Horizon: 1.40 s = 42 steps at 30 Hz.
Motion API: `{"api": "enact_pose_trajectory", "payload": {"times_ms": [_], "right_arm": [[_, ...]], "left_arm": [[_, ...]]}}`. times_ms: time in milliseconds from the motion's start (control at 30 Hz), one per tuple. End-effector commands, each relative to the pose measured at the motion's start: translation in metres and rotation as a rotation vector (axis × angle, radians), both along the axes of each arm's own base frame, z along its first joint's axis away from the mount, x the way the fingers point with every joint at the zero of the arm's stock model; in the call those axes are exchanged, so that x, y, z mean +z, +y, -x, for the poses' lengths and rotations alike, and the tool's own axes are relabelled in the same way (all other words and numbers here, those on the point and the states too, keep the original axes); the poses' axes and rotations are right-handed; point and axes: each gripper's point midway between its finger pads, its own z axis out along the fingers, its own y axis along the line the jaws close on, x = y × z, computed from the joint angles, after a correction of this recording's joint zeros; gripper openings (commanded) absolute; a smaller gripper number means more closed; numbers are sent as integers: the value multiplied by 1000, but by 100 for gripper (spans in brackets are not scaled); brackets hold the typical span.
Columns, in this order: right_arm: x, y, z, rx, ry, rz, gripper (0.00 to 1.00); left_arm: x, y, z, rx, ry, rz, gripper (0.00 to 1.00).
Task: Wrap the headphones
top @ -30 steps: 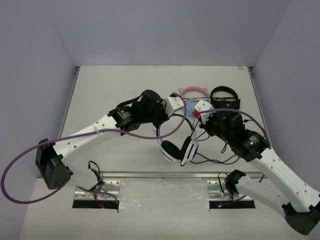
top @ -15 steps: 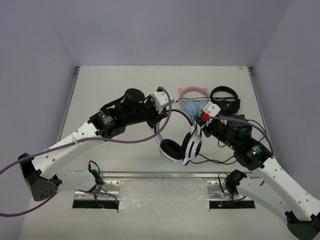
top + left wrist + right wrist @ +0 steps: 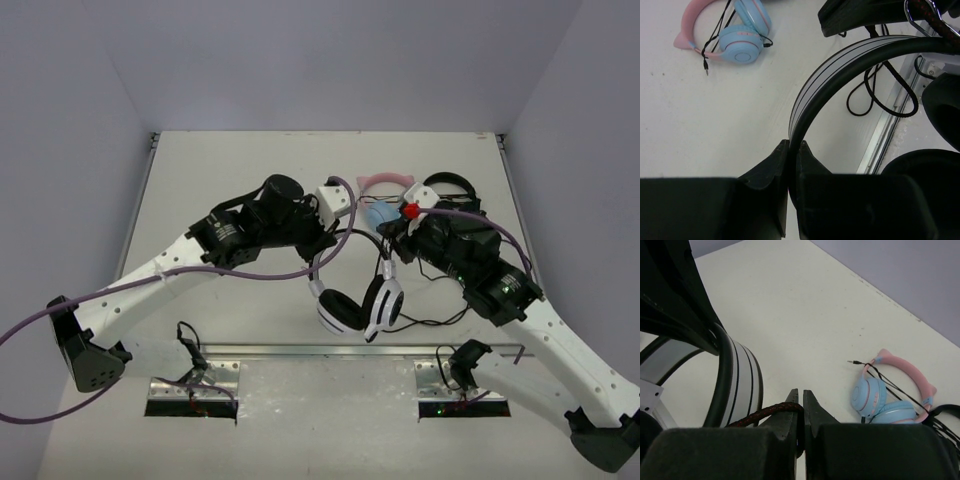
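Headphones (image 3: 345,308) judged light, with rigid headband (image 3: 840,61) and limp cable (image 3: 765,414); we find left pincer (image 3: 792,150) clamped on the headband, right pincer (image 3: 800,396) pinching the cable, both sound holds.

The headphones (image 3: 350,305) are up in the air over the table. The left gripper (image 3: 791,150) pinches their band (image 3: 840,65). The right gripper (image 3: 800,400) pinches their cable (image 3: 767,415), just right. Cat-ear headphones (image 3: 383,200) lie behind them, another pair (image 3: 448,186) behind and further right.
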Motion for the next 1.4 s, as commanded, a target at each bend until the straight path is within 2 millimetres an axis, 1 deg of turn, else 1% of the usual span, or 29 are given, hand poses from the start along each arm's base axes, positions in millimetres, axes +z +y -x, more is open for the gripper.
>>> {"api": "enact_pose_trajectory", "payload": {"times_ms": [0,67,133,167,267,300,333,400,433,500,533,567,633,667,700,767,800,867,900,967,1067,1133,1200,1233,1300,1333,1367], "right_arm": [[15,-9,-10,-89,31,-19,1],[7,-16,-14,-142,66,4,1],[4,-18,-13,-144,75,15,1],[-2,-21,-13,-160,79,15,1],[-1,-25,-15,-191,59,-11,1],[1,-30,-17,-221,51,-15,1],[1,-32,-19,-237,51,-17,1],[1,-34,-22,-256,48,-4,1],[0,-35,-23,-263,52,5,1],[-5,-37,-25,-278,58,17,1],[-6,-38,-25,-286,61,15,1],[-12,-39,-25,-286,69,24,1],[-15,-37,-24,-276,69,18,1],[-22,-36,-23,-266,81,25,1],[-23,-34,-23,-257,81,23,1],[-28,-28,-20,-227,96,18,1],[-28,-24,-20,-210,102,5,1],[-30,-19,-18,-187,109,-2,1],[-29,-16,-18,-174,106,-9,1],[-27,-12,-16,-148,106,-27,1],[-16,-9,-14,-128,82,-52,1],[-3,-10,-15,-131,50,-71,1],[7,-15,-18,-152,17,-63,1],[18,-16,-19,-157,-5,-66,1],[25,-19,-22,-165,-28,-39,1],[31,-18,-23,-163,-41,-34,1],[31,-18,-24,-163,-37,-27,1]], "left_arm": [[24,-22,20,-87,2,68,0],[23,-23,18,-85,3,63,0],[30,-22,13,-53,-17,76,0],[31,-20,10,-32,-23,79,0],[34,-14,4,14,-42,78,0],[34,-14,4,17,-42,72,0],[29,-12,3,24,-36,59,0],[27,-11,2,32,-37,56,0],[26,-10,1,44,-40,55,0],[30,-7,-4,77,-52,62,0],[34,-7,-5,84,-59,68,0],[37,-6,-6,95,-65,75,0],[50,-3,-7,115,-88,109,0],[54,-3,-5,106,-91,120,0],[64,-2,-3,104,-108,149,0],[74,0,0,108,-115,186,0],[86,2,2,113,-126,231,0],[96,2,8,97,-136,272,0],[102,2,14,76,-134,304,0],[105,2,19,55,-128,315,0],[101,2,18,60,-122,290,0],[87,6,9,105,-110,233,1],[65,4,5,109,-79,164,0],[57,2,5,103,-63,142,0],[32,-3,8,67,-17,85,0],[26,-6,10,48,-4,79,0],[23,-11,15,9,11,82,0]]}}
